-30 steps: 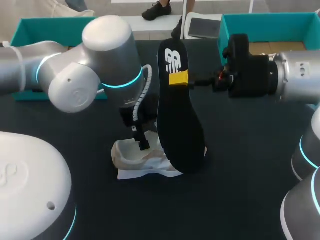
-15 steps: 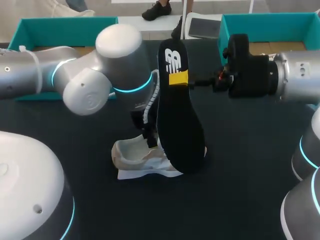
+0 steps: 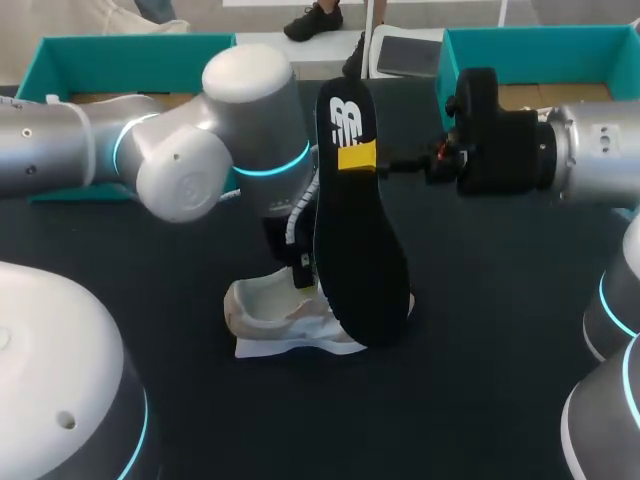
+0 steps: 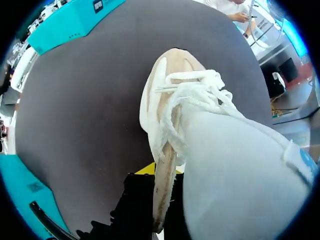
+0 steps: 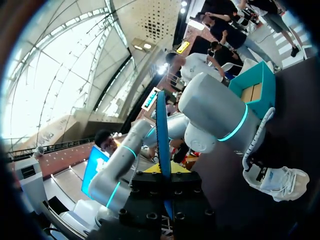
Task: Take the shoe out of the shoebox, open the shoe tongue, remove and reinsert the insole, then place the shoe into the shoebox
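Note:
A white shoe [image 3: 270,312] lies on the black table [image 3: 480,330]. My left gripper [image 3: 300,272] comes down at its opening. In the left wrist view the gripper [image 4: 162,184] is shut on the beige edge of the shoe's upper [image 4: 167,150], beside the laces [image 4: 195,95] and the pale tongue [image 4: 240,180]. A black insole [image 3: 355,220] is held flat in the air, high above the table. My right gripper [image 3: 357,157] is shut on it near its far end. In the right wrist view the insole [image 5: 162,130] shows edge-on between that gripper's [image 5: 165,171] yellow tips, with the shoe [image 5: 277,182] ahead.
A teal shoebox [image 3: 120,62] stands at the back left and another teal box [image 3: 540,48] at the back right. The shoe's sole is white. My left arm's elbow [image 3: 200,150] hangs over the table's left half.
My left arm has shifted right toward the insole, and its gripper has gone from open to shut on the shoe's upper edge. The right arm and insole have not moved.

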Action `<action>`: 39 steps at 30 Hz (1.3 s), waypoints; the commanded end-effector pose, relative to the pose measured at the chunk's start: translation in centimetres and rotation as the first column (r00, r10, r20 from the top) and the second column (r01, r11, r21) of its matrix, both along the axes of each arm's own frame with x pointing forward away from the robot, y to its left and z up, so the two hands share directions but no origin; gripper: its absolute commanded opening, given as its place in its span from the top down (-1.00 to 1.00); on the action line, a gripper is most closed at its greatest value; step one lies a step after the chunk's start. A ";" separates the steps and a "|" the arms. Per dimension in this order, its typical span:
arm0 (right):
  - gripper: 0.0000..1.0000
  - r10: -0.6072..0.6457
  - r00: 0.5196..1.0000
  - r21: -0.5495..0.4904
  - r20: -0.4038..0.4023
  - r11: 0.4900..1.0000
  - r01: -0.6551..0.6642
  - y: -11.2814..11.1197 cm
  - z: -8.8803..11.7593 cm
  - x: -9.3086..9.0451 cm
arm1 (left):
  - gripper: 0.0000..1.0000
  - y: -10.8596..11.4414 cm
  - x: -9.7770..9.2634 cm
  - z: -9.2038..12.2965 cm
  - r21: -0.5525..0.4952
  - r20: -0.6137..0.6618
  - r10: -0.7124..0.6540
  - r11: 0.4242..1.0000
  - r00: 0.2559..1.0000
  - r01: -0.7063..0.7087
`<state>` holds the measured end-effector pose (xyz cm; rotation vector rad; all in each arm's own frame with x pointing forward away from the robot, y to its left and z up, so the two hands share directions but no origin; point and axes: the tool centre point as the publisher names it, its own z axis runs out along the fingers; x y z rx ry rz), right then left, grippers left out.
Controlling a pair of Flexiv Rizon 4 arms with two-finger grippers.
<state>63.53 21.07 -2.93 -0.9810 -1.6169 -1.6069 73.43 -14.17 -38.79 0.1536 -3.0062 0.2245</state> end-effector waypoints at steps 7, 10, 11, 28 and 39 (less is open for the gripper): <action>1.00 -0.003 1.000 -0.005 -0.002 1.000 0.003 0.3 0.0 0.0 | 1.00 -1.0 2.9 3.2 -0.086 -0.340 -0.685 0.705 0.645 0.703; 1.00 -0.003 1.000 -0.005 -0.002 1.000 0.003 0.3 0.0 0.0 | 1.00 -0.9 3.1 3.3 -0.138 -0.392 -0.817 0.507 0.424 0.851; 1.00 -0.003 1.000 -0.005 -0.002 1.000 0.003 0.3 0.0 0.0 | 1.00 -0.8 3.1 3.5 -0.193 -0.421 -0.848 0.431 0.322 0.881; 1.00 -0.003 1.000 -0.005 -0.002 1.000 0.003 0.3 0.0 0.0 | 1.00 0.8 2.5 4.7 -0.286 -0.366 -0.929 0.067 -0.045 0.956; 1.00 -0.003 1.000 -0.005 -0.002 1.000 0.003 0.3 0.0 0.0 | 1.00 -0.8 2.9 3.7 -0.238 -0.312 -0.932 -0.110 -0.183 0.965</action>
